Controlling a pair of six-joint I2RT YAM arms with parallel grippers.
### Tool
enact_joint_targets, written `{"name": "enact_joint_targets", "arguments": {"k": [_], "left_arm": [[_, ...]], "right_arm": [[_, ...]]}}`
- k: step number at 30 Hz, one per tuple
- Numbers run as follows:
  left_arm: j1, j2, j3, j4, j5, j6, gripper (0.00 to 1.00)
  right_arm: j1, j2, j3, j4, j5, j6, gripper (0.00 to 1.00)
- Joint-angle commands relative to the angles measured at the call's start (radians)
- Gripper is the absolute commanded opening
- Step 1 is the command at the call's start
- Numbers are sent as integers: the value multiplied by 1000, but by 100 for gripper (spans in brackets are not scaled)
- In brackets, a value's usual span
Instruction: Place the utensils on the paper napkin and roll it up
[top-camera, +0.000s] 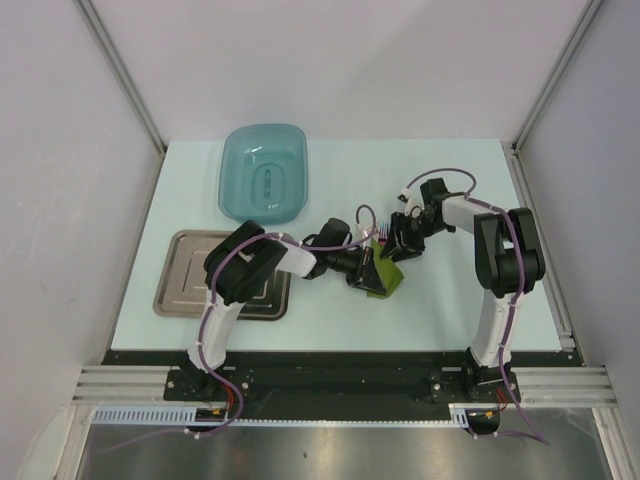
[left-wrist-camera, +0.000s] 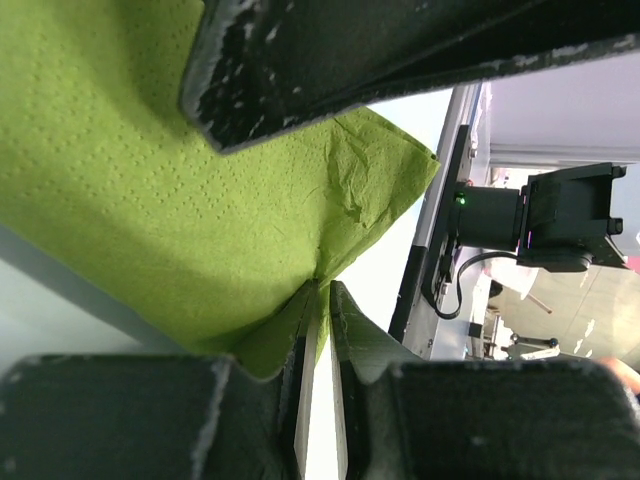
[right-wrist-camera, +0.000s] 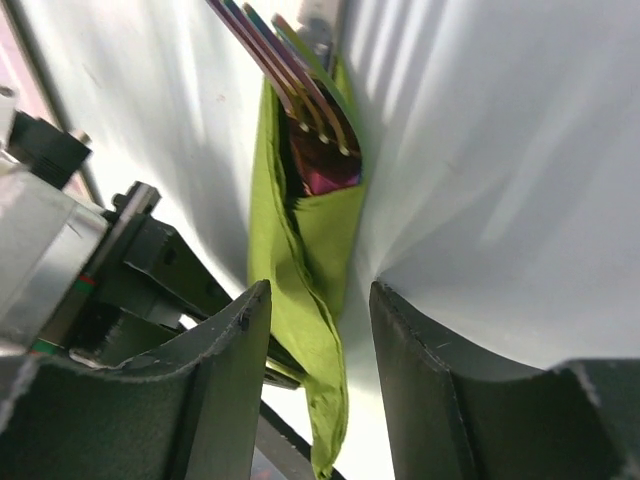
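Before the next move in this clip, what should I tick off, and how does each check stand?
1. Utensils inside the napkin fold: ok, fork tines poke out.
2. Right gripper open, fingers astride the napkin: ok.
3. Left gripper gripping the napkin: ok.
4. Napkin rolled tight: not ok, loosely folded.
5. Basin apart from the napkin: ok.
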Motion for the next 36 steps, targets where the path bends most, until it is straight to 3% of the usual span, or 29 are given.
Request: {"name": "enact_joint_targets", "arguments": {"k": [1,3,6,7,10,12,17,23,25,26,27,32,36], "left_arm": [[-10,65,-12,-118,-74,82,17],[-10,59,-9,-119,-77,87,17],[-8,50,-6,-125,-83,95,17],[-7,41,-3,-130,-85,95,17],[13,6,3,-118,-89,73,18],[28,-25,14,-119,-94,76,20],[64,-213,34,-200,-109,176,43],[137,-474,87,-476,-197,401,66],[162,-529,98,-561,-243,463,83],[191,-560,104,-582,-257,480,85],[203,-614,103,-616,-273,496,99],[254,-792,62,-653,-433,573,99],[263,-988,-84,-466,-452,616,100]], "right_arm": [[16,75,-1,42,25,6,49],[22,82,-4,44,25,4,47],[25,89,-15,48,33,7,31],[25,91,-18,48,34,9,17],[24,89,-26,55,27,10,0],[24,83,-26,62,10,18,0],[22,45,-9,94,-62,32,0],[38,-55,0,147,-84,38,0],[42,-93,-3,168,-87,33,0],[44,-107,-4,173,-85,32,0],[47,-118,-4,177,-85,29,0],[61,-202,0,182,-107,0,0],[87,-283,26,151,-139,-58,0]]}}
